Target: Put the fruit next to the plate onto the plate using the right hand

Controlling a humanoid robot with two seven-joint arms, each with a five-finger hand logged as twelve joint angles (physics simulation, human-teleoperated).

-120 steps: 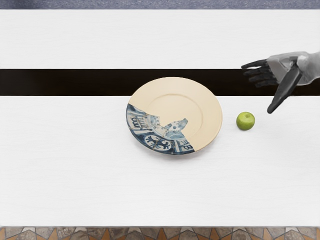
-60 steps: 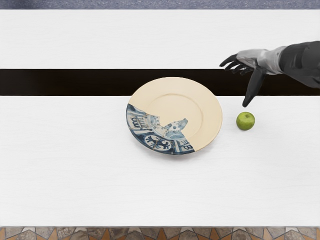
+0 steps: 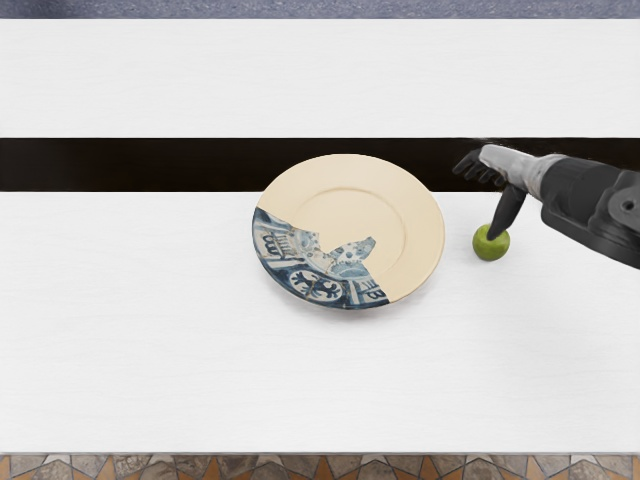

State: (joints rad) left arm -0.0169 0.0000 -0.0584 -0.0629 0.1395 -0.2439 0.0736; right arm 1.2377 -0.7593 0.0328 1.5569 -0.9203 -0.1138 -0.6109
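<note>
A dark grey forearm (image 3: 595, 205) was seen joined to a silver-backed right hand (image 3: 503, 166) with black fingers (image 3: 467, 166).

Right arm (image 3: 600, 205) cut off at right edge; right hand (image 3: 500, 168) thumb covers apple (image 3: 488, 246) top; contact unclear.

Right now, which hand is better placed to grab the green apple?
The right hand is: it hangs open just over the green apple, thumb pointing down at it, beside the plate. No left arm shows.
</note>
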